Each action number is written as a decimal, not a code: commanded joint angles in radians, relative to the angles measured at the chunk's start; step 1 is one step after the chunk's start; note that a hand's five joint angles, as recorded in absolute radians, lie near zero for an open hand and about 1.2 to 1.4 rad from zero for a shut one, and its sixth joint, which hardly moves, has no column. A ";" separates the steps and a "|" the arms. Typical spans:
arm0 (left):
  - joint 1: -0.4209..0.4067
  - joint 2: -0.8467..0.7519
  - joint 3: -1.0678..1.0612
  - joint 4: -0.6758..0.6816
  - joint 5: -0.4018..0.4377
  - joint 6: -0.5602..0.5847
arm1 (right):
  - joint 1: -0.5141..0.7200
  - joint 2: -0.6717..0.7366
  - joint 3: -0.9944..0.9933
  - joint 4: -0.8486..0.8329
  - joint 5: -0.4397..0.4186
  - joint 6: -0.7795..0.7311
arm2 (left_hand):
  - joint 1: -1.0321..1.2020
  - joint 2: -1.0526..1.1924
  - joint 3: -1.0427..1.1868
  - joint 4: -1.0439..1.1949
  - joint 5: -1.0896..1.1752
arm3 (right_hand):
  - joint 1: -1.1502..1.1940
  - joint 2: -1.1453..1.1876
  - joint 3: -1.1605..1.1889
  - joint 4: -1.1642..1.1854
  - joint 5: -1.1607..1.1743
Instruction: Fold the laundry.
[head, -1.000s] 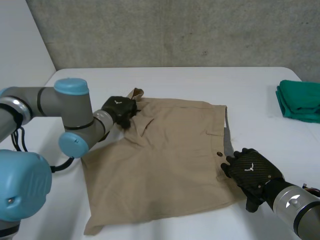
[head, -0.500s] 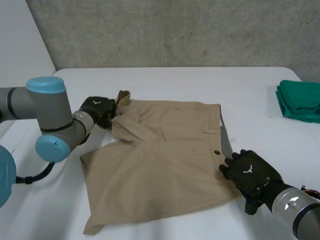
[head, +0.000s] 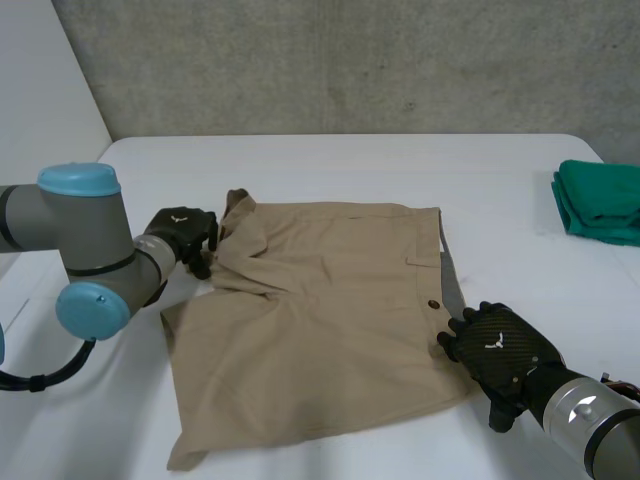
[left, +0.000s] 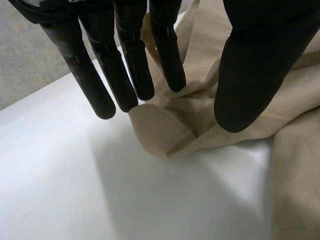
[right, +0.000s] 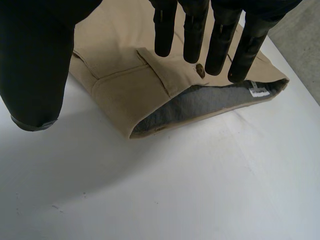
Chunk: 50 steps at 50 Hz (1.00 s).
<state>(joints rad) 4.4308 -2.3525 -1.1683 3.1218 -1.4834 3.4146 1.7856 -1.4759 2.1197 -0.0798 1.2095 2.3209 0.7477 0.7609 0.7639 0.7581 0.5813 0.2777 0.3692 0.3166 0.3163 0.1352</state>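
Khaki shorts (head: 320, 320) lie spread on the white table (head: 350, 160), waistband toward my right hand. My left hand (head: 180, 228) is at the shorts' far left corner, which is bunched and slightly raised. In the left wrist view its fingers (left: 90, 75) are straight and apart from the thumb, and the cloth corner (left: 165, 130) lies on the table under the fingertips. My right hand (head: 500, 345) rests at the waistband edge near the button. In the right wrist view its fingers (right: 192, 30) reach straight over the shorts (right: 125, 55), with the grey lining showing.
A folded green cloth (head: 600, 200) sits at the table's far right edge. Bare white table lies behind the shorts and to the left of my left hand. A grey concrete wall stands behind the table.
My left hand has pulled the shorts' far left corner leftward, spreading that side, and has now straightened its fingers off the cloth. The right hand has stayed at the waistband.
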 joint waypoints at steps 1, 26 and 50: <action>-0.004 -0.014 0.012 0.014 -0.006 0.005 | 0.000 0.000 0.000 0.000 0.001 0.000 | 0.607 0.594 0.591 0.597 0.599 | 0.010 -0.082 -0.029 -0.029 -0.022; 0.015 0.116 -0.168 0.058 -0.129 0.058 | -0.002 -0.006 -0.006 0.000 -0.002 0.002 | 0.480 0.467 0.464 0.470 0.472 | 0.013 -0.079 -0.026 -0.026 -0.019; 0.024 -0.040 0.035 0.103 0.098 -0.071 | -0.006 -0.009 -0.001 0.000 0.001 0.002 | 0.093 0.080 0.077 0.083 0.085 | 0.010 -0.082 -0.029 -0.029 -0.022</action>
<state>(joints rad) 4.4543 -2.3263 -1.1966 3.2796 -1.4699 3.3702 1.7833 -1.4854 2.1184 -0.0790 1.2092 2.3225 0.5955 0.5920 0.5909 0.5942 0.4227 0.2778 0.3692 0.3170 0.3163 0.1352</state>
